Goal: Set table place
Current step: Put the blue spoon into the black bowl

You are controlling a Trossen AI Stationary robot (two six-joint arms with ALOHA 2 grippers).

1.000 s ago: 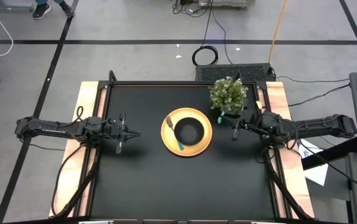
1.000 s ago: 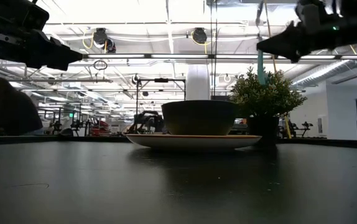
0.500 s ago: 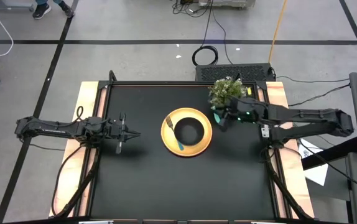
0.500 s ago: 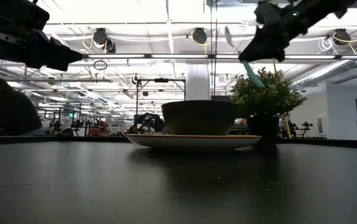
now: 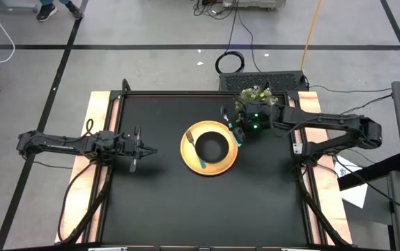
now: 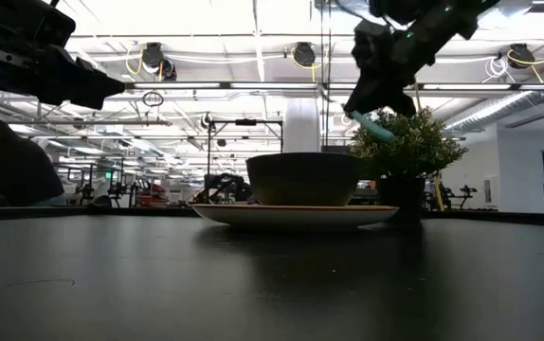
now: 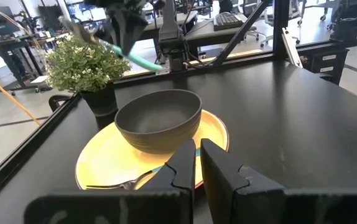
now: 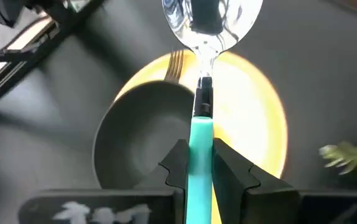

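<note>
While the teal-handled metal spoon (image 8: 202, 74) is clamped in the right gripper (image 5: 237, 132) above the round yellow plate (image 5: 225, 162) at table (image 5: 165, 202) centre, beside the bushy potted plant (image 5: 254, 95), the closed left gripper (image 5: 147, 149) is held over open table by the left edge.

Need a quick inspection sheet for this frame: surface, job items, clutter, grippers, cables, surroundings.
Surface: table, matte black top, wooden strips along two sides.
Job's things: black bowl sits on yellow plate; fork lies on the plate beside the bowl; spoon held in the air near the plate's edge.
Clutter: potted plant behind the plate.
Grippers: right gripper shut on the spoon's teal handle; left gripper shut, empty, waiting left of the plate.
Cables: coiled black cable on the floor beyond the table.
Surroundings: person seated in the room behind.
</note>
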